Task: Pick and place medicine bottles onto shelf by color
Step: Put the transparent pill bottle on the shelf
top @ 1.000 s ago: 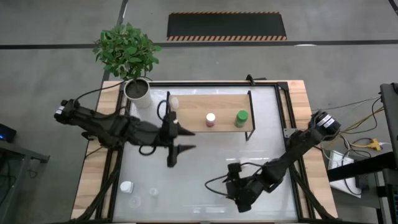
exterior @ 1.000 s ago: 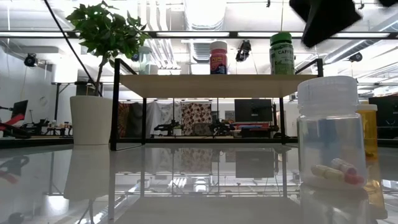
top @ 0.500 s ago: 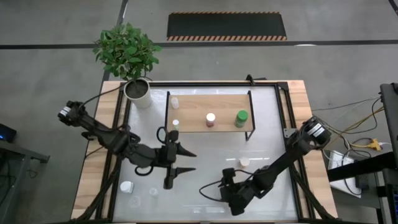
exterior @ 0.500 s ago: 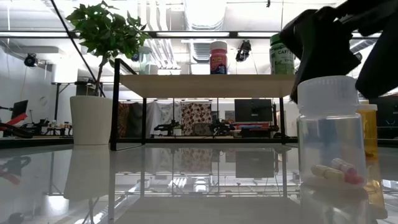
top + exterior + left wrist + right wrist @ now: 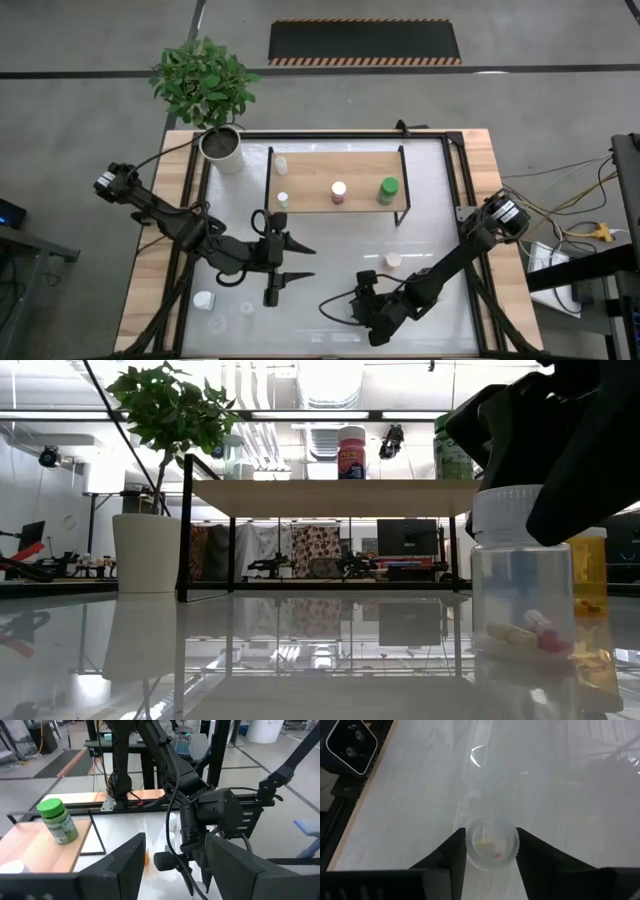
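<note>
Shelving part done; my right pincer on a clear jar, well off the shelf.

The low light-wood shelf (image 5: 340,180) on its thin black metal frame carries four bottles: two small whitish ones (image 5: 282,166) at the end nearest the plant, a white-capped pinkish bottle (image 5: 339,191) about midway, and a green-capped green bottle (image 5: 387,190) toward the far end. Still on the glossy white tabletop: small white and clear pieces (image 5: 205,299) well off the shelf's plant end, a pale-capped bottle (image 5: 393,260) near its other end, and an orange bottle (image 5: 588,570). My right gripper (image 5: 490,845) has its dark fingers against both sides of the round clear plastic jar (image 5: 520,580), white-lidded, capsules inside. My left gripper (image 5: 285,260) hovers just off the shelf, jaws apart, empty. I judge most sorting remains.
</note>
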`<state>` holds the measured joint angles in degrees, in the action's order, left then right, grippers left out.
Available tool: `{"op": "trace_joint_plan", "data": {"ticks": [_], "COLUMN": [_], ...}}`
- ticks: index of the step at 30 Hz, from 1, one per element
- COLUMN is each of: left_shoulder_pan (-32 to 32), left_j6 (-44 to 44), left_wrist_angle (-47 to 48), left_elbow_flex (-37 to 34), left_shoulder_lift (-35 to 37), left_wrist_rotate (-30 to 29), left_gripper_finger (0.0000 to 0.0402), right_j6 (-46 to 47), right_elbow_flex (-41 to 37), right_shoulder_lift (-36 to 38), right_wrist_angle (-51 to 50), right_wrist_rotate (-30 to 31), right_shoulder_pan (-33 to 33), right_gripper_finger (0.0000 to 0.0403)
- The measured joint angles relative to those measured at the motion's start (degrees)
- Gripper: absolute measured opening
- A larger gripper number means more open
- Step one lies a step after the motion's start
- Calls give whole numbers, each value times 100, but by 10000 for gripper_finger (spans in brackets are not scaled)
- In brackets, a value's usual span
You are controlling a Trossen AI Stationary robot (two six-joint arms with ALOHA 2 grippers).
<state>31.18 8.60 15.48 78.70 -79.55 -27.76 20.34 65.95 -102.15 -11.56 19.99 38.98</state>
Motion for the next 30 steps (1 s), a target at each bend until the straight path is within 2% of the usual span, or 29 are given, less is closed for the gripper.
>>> {"op": "trace_joint_plan", "data": {"ticks": [6, 10, 17, 23, 30], "left_shoulder_pan": [164, 244, 302, 302, 293], "left_j6": [-736, -1150, -1692, -2160, -2709], "left_wrist_angle": [-72, -393, -1129, -1978, -3047], "left_elbow_flex": [-178, -503, -1230, -1974, -2908], "left_shoulder_lift": [38, 100, 379, 739, 1346], "left_wrist_rotate": [-452, -460, -473, -471, -525], "left_gripper_finger": [189, 189, 189, 189, 189], "right_j6": [266, 594, 767, 398, -553], "right_elbow_flex": [71, 422, 1483, 2529, 3664], "right_shoulder_lift": [194, 594, 1341, 1776, 1651], "right_wrist_angle": [-188, -964, -2321, -3267, -3704], "right_wrist_rotate": [-206, -243, -199, -177, -197], "right_shoulder_pan": [-2, -44, -394, -1263, -2709], "right_gripper_finger": [129, 145, 135, 136, 136]}}
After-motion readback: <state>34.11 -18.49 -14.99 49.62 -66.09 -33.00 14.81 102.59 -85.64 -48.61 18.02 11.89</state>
